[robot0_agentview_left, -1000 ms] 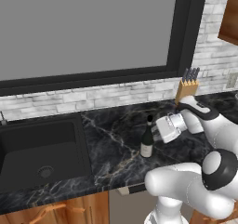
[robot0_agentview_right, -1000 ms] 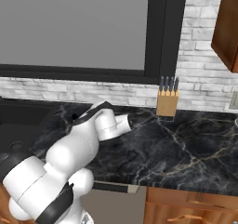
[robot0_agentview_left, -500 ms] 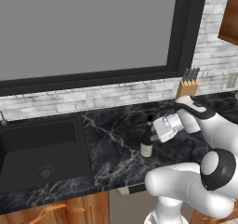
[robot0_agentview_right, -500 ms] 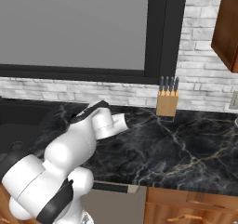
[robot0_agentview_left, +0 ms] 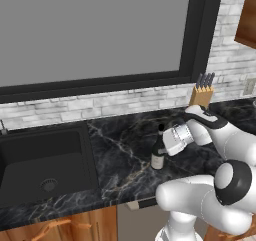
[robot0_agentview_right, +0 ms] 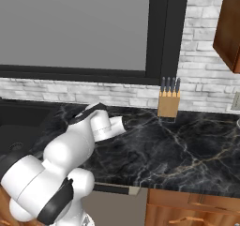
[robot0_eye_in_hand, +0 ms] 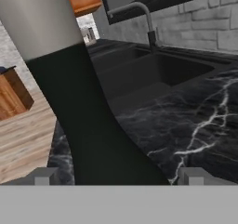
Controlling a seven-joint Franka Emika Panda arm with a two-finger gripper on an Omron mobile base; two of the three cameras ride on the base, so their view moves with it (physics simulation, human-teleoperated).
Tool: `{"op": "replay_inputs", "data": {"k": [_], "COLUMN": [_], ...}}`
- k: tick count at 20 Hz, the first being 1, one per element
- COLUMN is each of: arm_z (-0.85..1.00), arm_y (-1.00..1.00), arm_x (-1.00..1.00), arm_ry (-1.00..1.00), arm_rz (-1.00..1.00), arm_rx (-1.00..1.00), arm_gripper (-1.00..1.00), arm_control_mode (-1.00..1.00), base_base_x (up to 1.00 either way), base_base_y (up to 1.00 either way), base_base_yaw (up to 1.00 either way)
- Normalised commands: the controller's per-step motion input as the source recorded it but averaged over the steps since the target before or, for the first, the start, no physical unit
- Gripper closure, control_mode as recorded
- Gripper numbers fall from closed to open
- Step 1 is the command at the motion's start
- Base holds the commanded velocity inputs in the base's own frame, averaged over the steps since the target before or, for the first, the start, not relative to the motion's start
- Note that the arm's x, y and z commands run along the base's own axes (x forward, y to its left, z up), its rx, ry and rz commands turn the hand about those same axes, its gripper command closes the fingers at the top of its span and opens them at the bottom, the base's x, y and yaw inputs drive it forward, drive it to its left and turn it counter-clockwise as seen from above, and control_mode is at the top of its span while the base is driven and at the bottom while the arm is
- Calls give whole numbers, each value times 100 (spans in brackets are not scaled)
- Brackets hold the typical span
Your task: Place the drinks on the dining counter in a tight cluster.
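Black marble wall counter under a large dark-framed window

The black white-veined marble wall counter (robot0_agentview_left: 125, 150) carries a sunken black sink basin (robot0_agentview_left: 42, 165) at its left end, with a grey curved tap (robot0_eye_in_hand: 139, 18) at the basin's back edge. A tan wooden knife block (robot0_agentview_right: 168, 101) with dark handles stands at the counter's back edge against the pale grey brick backsplash (robot0_agentview_left: 100, 105). What looks like brown wood cabinets (robot0_agentview_right: 192, 211) sit below the front edge.

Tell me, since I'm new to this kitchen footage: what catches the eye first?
The white arm, reaching across the black marble counter, its open gripper right at a slim dark wine bottle standing upright beside the sink. Behind, a wooden knife block stands against the pale brick wall.
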Motion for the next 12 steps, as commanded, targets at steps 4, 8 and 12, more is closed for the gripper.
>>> {"op": "replay_inputs", "data": {"k": [4, 8, 12], "arm_z": [0, 0, 0], "arm_y": [0, 0, 0], "arm_x": [0, 0, 0], "arm_ry": [0, 0, 0], "arm_rz": [0, 0, 0], "arm_rx": [0, 0, 0], "arm_gripper": [-100, 100, 100], "arm_control_mode": [-100, -100, -100], "base_base_x": [0, 0, 0], "base_base_y": [0, 0, 0], "base_base_yaw": [0, 0, 0]}}
